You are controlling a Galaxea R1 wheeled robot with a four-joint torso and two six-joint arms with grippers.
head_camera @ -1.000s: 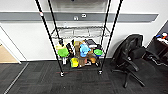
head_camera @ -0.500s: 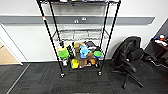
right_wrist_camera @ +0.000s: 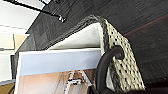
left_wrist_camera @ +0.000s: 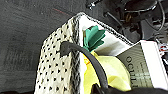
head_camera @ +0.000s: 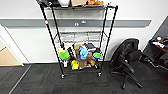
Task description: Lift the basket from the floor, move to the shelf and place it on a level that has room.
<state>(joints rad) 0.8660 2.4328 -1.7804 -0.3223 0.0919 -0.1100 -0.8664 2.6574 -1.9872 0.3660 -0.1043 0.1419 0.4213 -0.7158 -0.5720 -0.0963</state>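
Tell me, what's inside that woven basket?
Inside the basket lie a yellow toy with green leaves and a white box. Anything beneath them is covered.
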